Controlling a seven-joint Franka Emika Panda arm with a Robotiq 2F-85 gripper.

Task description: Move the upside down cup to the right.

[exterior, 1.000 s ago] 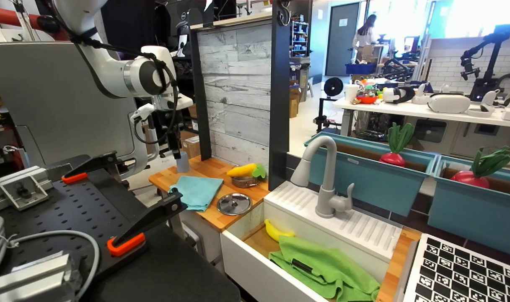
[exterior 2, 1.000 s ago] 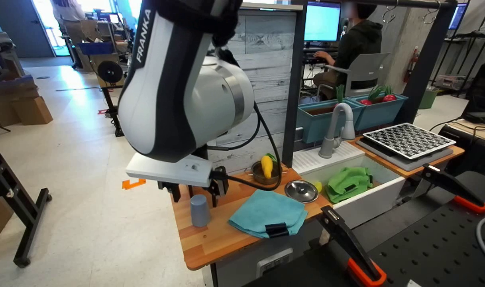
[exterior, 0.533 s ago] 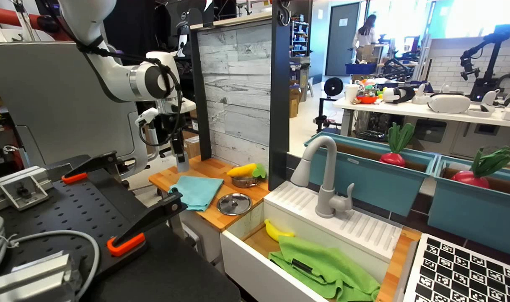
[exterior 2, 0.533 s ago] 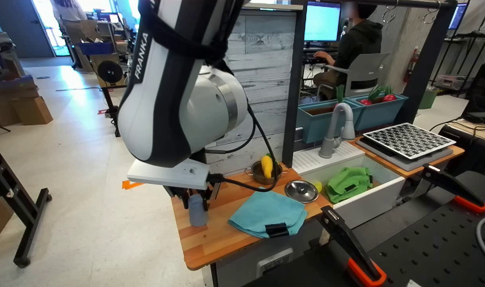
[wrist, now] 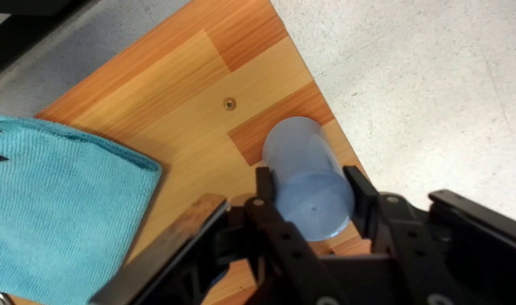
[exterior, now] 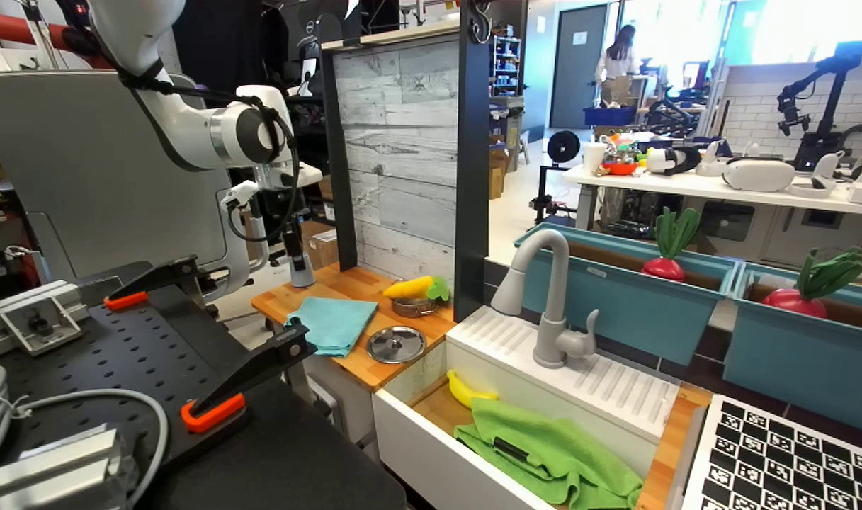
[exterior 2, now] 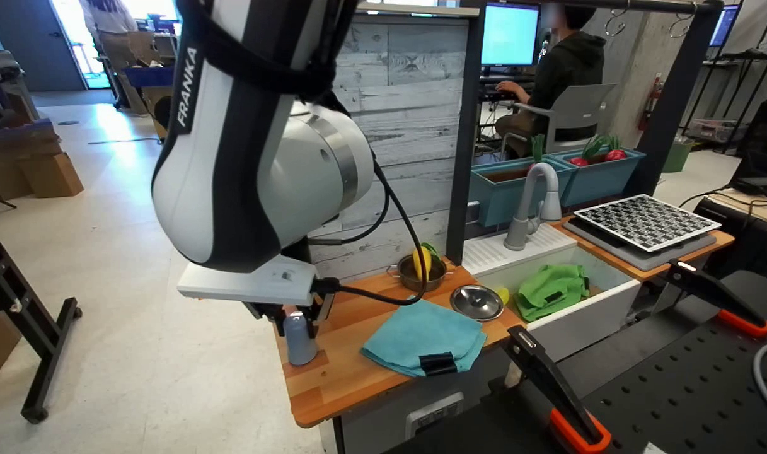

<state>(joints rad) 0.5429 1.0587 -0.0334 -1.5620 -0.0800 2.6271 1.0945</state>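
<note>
The upside down cup, plain grey-blue with its closed end up, is near the outer edge of the wooden counter; I see the cup (exterior: 302, 278) (exterior 2: 301, 350) in both exterior views, leaning slightly. In the wrist view the cup (wrist: 298, 148) fills the space between the black fingers. My gripper (wrist: 311, 186) is shut on it from both sides, near its closed end. From outside, the gripper (exterior 2: 297, 325) points down over the cup. Whether the cup's rim touches the counter I cannot tell.
A folded teal cloth (wrist: 67, 212) lies beside the cup on the counter (wrist: 190, 127). Farther along are a metal lid (exterior 2: 477, 302) and a pan (exterior 2: 411, 277) holding a yellow vegetable. The counter's edge drops to the floor close by the cup. A sink (exterior: 431, 453) adjoins.
The gripper has come down over the cup and gone from open to shut on it. In both exterior views the cup and arm have since shifted left, the cup now leaning a little.
</note>
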